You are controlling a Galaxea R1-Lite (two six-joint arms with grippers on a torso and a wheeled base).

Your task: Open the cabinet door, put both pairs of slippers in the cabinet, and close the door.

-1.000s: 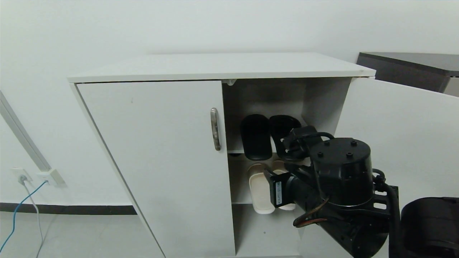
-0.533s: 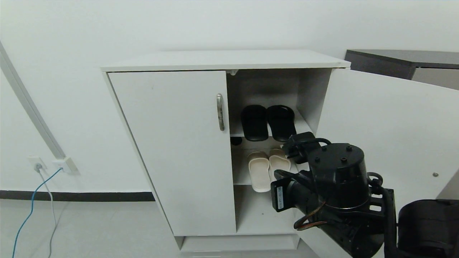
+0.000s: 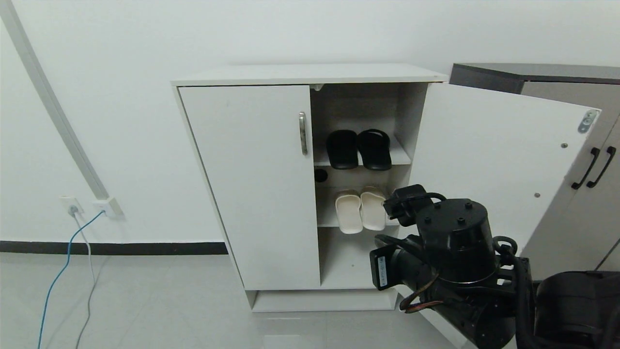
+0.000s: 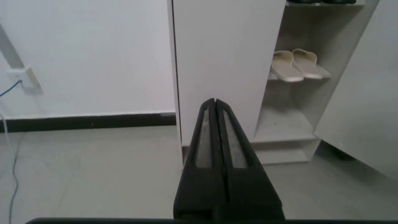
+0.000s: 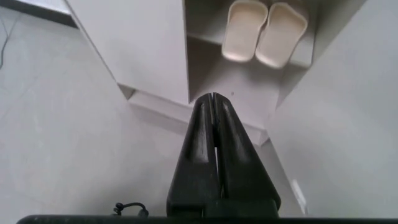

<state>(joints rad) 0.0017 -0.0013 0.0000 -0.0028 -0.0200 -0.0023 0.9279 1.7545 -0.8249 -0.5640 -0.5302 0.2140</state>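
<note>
The white cabinet [image 3: 252, 160] has its right door [image 3: 489, 155] swung wide open and its left door shut. On the upper shelf lies the black pair of slippers [image 3: 358, 149]; the cream pair of slippers [image 3: 361, 210] lies on the shelf below, also seen as the cream pair [image 4: 300, 65] and the cream pair [image 5: 264, 31]. My right arm hangs low in front of the open compartment, beside the open door. The right gripper [image 5: 214, 98] is shut and empty, above the floor before the cabinet base. The left gripper [image 4: 214, 102] is shut and empty, facing the closed left door.
A grey cupboard [image 3: 576, 160] with black handles stands right behind the open door. Wall sockets [image 3: 89, 206] with blue and grey cables hang at the left, trailing to the tiled floor [image 3: 145, 310], which is open before the cabinet.
The whole head view has pulled back and shifted, so the cabinet looks smaller and farther off and the grey cupboard has come into sight. Slippers and doors stay as they were.
</note>
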